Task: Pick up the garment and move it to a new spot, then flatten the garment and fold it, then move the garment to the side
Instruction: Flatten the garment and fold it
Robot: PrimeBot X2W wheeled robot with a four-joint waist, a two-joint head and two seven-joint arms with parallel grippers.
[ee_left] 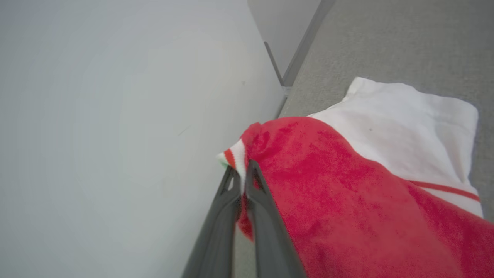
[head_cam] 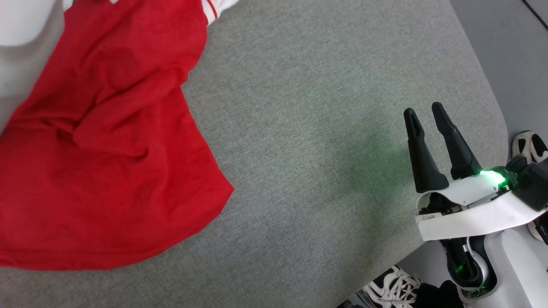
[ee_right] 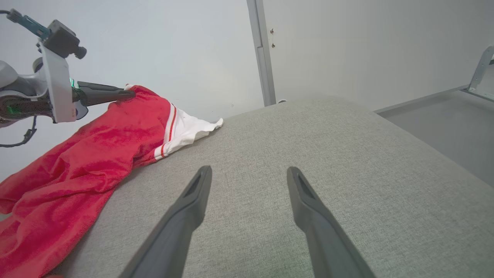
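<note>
Pad: grey fabric surface (head_cam: 321,149); pale wall (ee_right: 347,46) at its far edge.
Garment: red (head_cam: 107,171), on the left part of the pad. Striped trim (ee_left: 233,156) raised off it, body draping down toward near left. White sleeve (ee_left: 405,123) lies flat on the far side.
Right gripper: (head_cam: 424,109) over bare pad at right, well apart from garment; fingers spread, nothing held.
Left gripper: (ee_left: 242,170) far left, fingers pinched together on the trim.
Shoes: (head_cam: 391,286) near right, off the pad.
</note>
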